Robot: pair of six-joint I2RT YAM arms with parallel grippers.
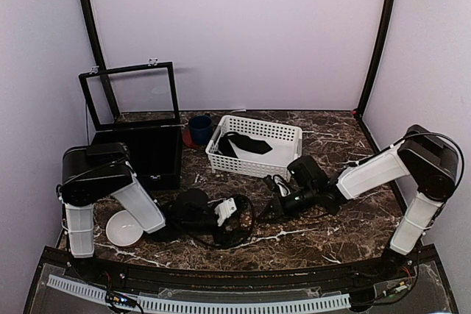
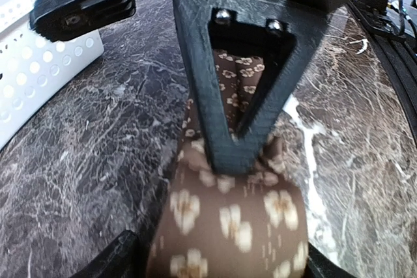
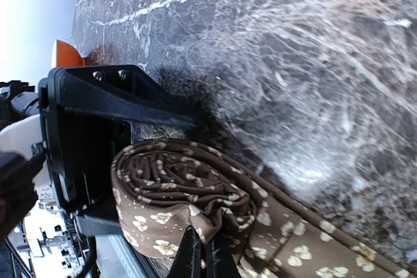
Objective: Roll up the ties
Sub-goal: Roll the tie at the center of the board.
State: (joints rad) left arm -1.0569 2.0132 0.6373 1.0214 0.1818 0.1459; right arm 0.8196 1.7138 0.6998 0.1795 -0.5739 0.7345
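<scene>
A brown tie point(image 3: 176, 187) with small tan flowers lies on the dark marble table, coiled into a loose roll, its loose tail point(image 3: 326, 252) trailing away flat. In the top view the two grippers meet at the table's front middle. My left gripper point(image 2: 218, 265) is open, one finger on each side of the roll point(image 2: 228, 226). My right gripper point(image 3: 203, 252) is shut, its tips pinched into a fold at the roll's edge. Its black triangular finger point(image 2: 234, 96) presses down on the tie in the left wrist view. From above, the left gripper point(image 1: 234, 215) and the right gripper point(image 1: 266, 207) partly hide the tie.
A white slotted basket point(image 1: 257, 123) with dark cloth point(image 1: 246, 145) inside stands behind the grippers. A blue cup point(image 1: 200, 129) sits left of it, beside a black box with a raised lid point(image 1: 140, 152). A white bowl point(image 1: 124, 227) lies by the left arm.
</scene>
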